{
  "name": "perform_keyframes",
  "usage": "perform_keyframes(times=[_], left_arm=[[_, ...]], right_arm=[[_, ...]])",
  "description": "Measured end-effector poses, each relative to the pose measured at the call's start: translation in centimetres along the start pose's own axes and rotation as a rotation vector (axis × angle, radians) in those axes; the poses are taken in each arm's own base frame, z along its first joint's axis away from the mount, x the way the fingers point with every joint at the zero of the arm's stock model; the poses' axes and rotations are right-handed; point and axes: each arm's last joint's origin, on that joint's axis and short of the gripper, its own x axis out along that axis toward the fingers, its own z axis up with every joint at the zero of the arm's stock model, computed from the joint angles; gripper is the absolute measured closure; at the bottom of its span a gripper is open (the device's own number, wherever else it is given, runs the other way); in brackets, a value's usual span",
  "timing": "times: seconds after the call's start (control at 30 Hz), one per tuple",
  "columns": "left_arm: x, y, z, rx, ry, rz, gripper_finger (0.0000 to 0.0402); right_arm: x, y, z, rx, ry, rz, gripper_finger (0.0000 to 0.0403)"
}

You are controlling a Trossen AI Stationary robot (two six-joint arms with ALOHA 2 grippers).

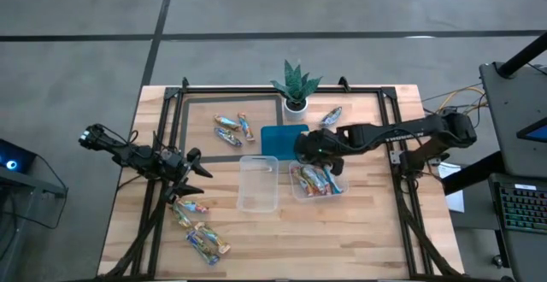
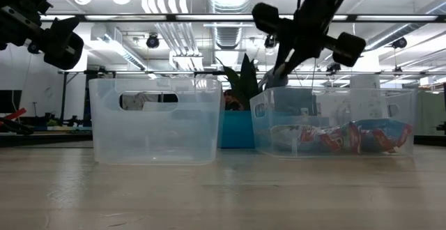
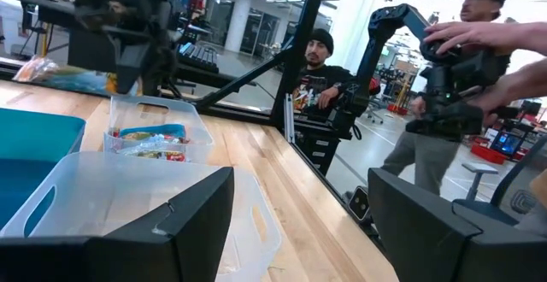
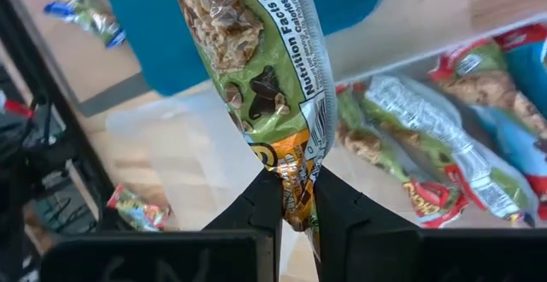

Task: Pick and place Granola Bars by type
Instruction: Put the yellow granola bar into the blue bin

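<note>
Left hand (image 1: 190,173) hovers with its fingers spread wide and nothing between them, well above the left part of the wooden surface (image 1: 359,231). Below and beside it lie several loose Granola Bars (image 1: 198,231), scattered toward the near-left corner; the spread looks like readiness to drop onto one of them. To its right stands an empty clear tub (image 1: 258,182), apparently kept for one type of bar.

Beyond that tub, away from this hand, a few more bars (image 1: 232,129) rest on the surface next to a teal tray (image 1: 282,138), and a small potted plant (image 1: 296,85) stands behind the tray.

Right hand (image 4: 295,198) has its fingers pressed together on the tail end of a green-wrapped bar (image 4: 256,51), so the bar hangs out ahead of the fingertips. This hand sits at the far-left corner of the second clear tub (image 1: 318,182), which already holds a heap of similar red, blue and green wrappers (image 4: 427,137) directly under and beside the pinched bar. Holding it by one end probably lets it fall cleanly into the teal tray. One stray bar (image 1: 332,115) lies behind this hand, near the plant.
</note>
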Motion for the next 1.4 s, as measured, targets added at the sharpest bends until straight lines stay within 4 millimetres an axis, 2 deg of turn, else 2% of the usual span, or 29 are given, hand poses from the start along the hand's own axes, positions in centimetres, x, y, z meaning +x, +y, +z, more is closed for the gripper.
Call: perform_keyframes(times=[0.2,0.4,0.53,0.67,0.8,1.0,1.23,1.4], left_arm=[[0.0,0.0,0.0,0.0,0.0,0.0,0.0152],[0.0,0.0,0.0,0.0,0.0,0.0,0.0152],[0.0,0.0,0.0,0.0,0.0,0.0,0.0152],[0.0,0.0,0.0,0.0,0.0,0.0,0.0152],[0.0,0.0,0.0,0.0,0.0,0.0,0.0152],[0.0,0.0,0.0,0.0,0.0,0.0,0.0152],[0.0,0.0,0.0,0.0,0.0,0.0,0.0152],[0.0,0.0,0.0,0.0,0.0,0.0,0.0152]], right_arm=[[1.1,1.0,1.2,-0.039,0.011,-0.064,0.0376],[2.5,2.0,2.2,-0.101,0.011,-0.198,0.0376],[3.3,3.3,2.9,-0.121,0.01,-0.207,0.0376],[3.7,4.9,3.8,-0.144,0.0,-0.219,0.0376],[3.8,5.6,4.3,-0.171,-0.015,-0.321,0.0376],[4.2,6.9,4.2,-0.188,-0.017,-0.366,0.0376],[5.5,6.9,4.5,-0.221,-0.033,-0.492,0.0376],[6.9,6.9,5.0,-0.263,-0.033,-0.521,0.0376]])
